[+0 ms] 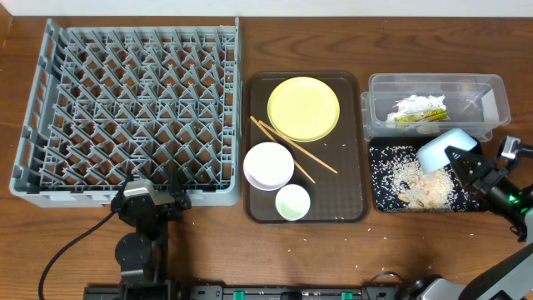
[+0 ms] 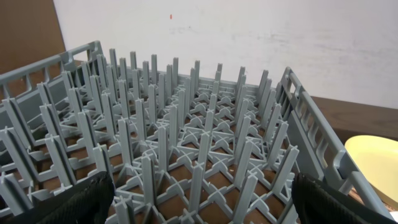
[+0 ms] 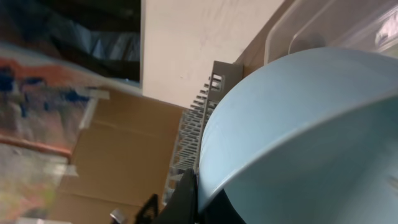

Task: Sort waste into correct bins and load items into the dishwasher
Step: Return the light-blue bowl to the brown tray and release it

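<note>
1. Wooden tabletop (image 1: 250, 250); at the middle right of the overhead frame, the right gripper (image 1: 455, 160) clamps the tipped light blue bowl (image 1: 441, 150), probably to dump scraps.
2. Beneath it, rice and food scraps (image 1: 420, 185) lie in the black tray (image 1: 381, 197).
3. At the lower left, the left gripper (image 1: 166, 185) is spread wide and empty, facing the dish rack (image 1: 125, 108), apparently on standby.

**Desk layout, left to right**

On my left the rack (image 1: 129, 108) sits on the desk (image 1: 83, 242). Right of it I see the tray (image 1: 354, 175), which carries the plate (image 1: 303, 108) at the back, a bowl (image 1: 268, 165) in front of it and the cup (image 1: 292, 202) nearest me. The chopsticks (image 1: 293, 151) slant across the middle, just beside the bowl. Further right, the tub (image 1: 493, 87) stands behind the bin (image 1: 380, 179). The napkin (image 1: 420, 105) and wrapper (image 1: 406, 119) lie in the tub, and the rice and scraps (image 1: 420, 185) lie in the bin. A second bowl (image 1: 444, 148) hangs tilted over the bin's back edge, in the right fingers (image 1: 462, 162).
</note>
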Available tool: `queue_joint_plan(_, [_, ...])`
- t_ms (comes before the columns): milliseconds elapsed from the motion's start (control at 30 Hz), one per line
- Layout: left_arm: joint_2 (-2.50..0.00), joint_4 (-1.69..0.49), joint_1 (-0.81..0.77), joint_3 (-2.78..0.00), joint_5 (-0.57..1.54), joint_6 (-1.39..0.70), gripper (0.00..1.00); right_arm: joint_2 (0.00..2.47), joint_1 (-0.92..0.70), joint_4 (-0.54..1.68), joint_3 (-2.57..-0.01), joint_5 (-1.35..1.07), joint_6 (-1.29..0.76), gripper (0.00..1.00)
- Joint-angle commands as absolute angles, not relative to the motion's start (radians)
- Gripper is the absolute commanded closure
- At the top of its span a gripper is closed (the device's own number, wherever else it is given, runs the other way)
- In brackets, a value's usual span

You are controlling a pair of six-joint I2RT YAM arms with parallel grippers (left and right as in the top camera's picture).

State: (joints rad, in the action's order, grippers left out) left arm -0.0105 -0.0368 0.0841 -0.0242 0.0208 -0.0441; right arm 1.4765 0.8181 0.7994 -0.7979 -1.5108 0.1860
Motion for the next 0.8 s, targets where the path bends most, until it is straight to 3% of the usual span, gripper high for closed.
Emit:
queue_joint_plan(0, [-0.004, -0.072, 0.088, -0.004, 0.008, -0.035, 0.07, 1.466, 0.824, 0.801, -0.793, -1.542, 0.071, 0.99])
queue_joint_plan(500, [-0.004, -0.072, 0.088, -0.004, 0.008, -0.035, 0.08, 1.466, 0.813, 0.786, -0.793, -1.534, 0.041, 0.99])
queue_joint_plan(767, [-0.004, -0.072, 0.088, -0.004, 0.008, -0.035, 0.08, 1.435, 0.589, 0.786, -0.871, -1.373, -0.032, 0.99])
